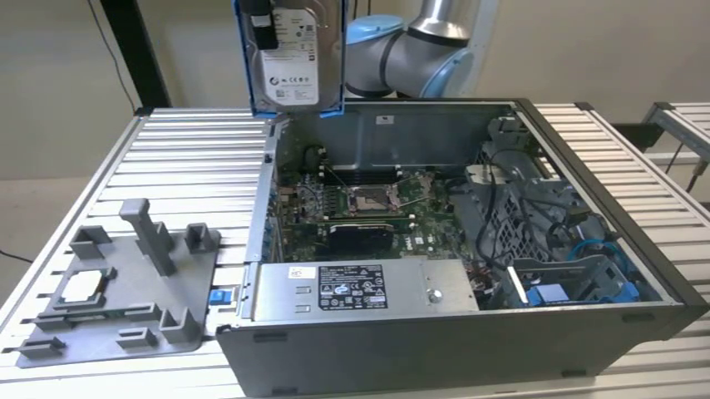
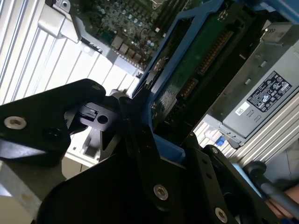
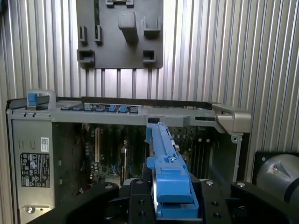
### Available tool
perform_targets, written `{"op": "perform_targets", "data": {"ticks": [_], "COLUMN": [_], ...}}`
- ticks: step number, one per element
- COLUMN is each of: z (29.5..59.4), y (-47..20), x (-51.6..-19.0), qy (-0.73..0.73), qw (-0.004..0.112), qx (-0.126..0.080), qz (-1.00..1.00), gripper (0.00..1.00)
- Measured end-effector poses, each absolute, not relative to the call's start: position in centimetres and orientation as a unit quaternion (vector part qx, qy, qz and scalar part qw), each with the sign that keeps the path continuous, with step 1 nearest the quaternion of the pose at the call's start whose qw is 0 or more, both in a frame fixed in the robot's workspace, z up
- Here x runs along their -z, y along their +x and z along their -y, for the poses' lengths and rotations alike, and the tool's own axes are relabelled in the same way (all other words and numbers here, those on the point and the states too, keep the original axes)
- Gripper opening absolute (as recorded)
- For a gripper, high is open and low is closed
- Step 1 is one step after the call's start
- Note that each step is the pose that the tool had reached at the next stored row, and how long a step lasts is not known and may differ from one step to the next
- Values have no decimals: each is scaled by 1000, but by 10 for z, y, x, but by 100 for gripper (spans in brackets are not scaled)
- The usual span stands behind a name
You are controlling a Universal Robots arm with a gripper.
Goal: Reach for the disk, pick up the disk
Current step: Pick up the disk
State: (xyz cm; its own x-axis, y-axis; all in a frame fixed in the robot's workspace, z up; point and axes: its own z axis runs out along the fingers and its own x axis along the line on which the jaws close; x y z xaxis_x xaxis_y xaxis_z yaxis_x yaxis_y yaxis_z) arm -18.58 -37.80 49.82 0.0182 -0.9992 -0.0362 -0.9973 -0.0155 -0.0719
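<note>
Ribbed aluminium slats make up the counter (image 1: pixel 189 158), which is set before a plain beige wall (image 1: pixel 56 50). A black upright post (image 1: pixel 133 50) is seen behind its far corner, and the edge of a second slatted counter (image 1: pixel 682 125) is seen at the exterior view's right. An open computer case (image 1: pixel 444 349) is laid on its side on the counter, with its motherboard (image 1: pixel 367 204) and power supply (image 1: pixel 367 287) exposed. Just beside the case, toward the exterior view's left, a grey holder tray (image 1: pixel 122 283) with upright posts is rested on the slats, and a small white chip (image 1: pixel 83 287) is seated in it. The disk (image 1: pixel 294 58) is held upright in the air above the case's far wall, clear of the counter, with its white label turned to the camera. In both wrist views the jaws of the gripper (image 3: pixel 173 205) are seen clamped on the disk's blue frame (image 3: pixel 161 140). The grey and blue arm (image 1: pixel 416 54) is seen behind the disk.
</note>
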Motion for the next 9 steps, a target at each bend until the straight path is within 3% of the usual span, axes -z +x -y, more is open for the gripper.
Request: {"op": "perform_targets", "data": {"ticks": [9], "z": [378], "y": [-169], "x": [-498], "qy": [-712], "qw": [38], "qx": [12], "qz": [-701], "gripper": [0]}}
